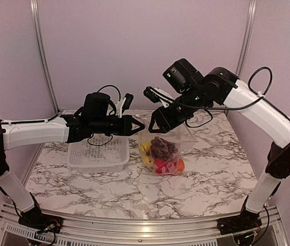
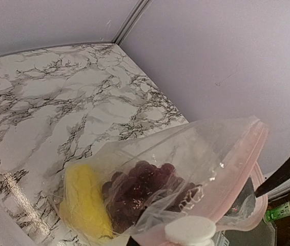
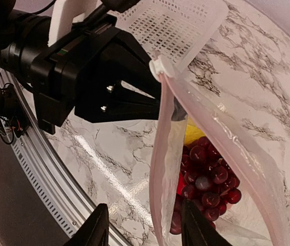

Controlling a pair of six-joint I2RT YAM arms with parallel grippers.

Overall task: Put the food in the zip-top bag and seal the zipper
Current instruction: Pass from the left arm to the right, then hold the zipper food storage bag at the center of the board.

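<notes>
The zip-top bag [image 1: 168, 146] hangs above the table, bottom resting on it. Inside are the food pieces: a purple grape bunch [image 1: 163, 147], a yellow piece [image 1: 146, 154], a red piece [image 1: 161, 166] and an orange fruit [image 1: 179, 165]. My left gripper [image 1: 141, 125] is shut on the bag's mouth corner beside the white slider tab [image 3: 158, 66]. The pink zipper [image 3: 160, 154] splits into two lips and the mouth gapes. My right gripper [image 3: 145, 215] is open, its fingers [image 3: 98, 229] straddling the near lip without pinching it. The left wrist view shows grapes [image 2: 145, 192] and slider [image 2: 191, 229].
A white slotted basket [image 1: 99, 154] stands on the marble table [image 1: 211, 174] under the left arm, just left of the bag. Purple walls close the back and sides. The metal front rail [image 3: 37, 169] runs along the near table edge.
</notes>
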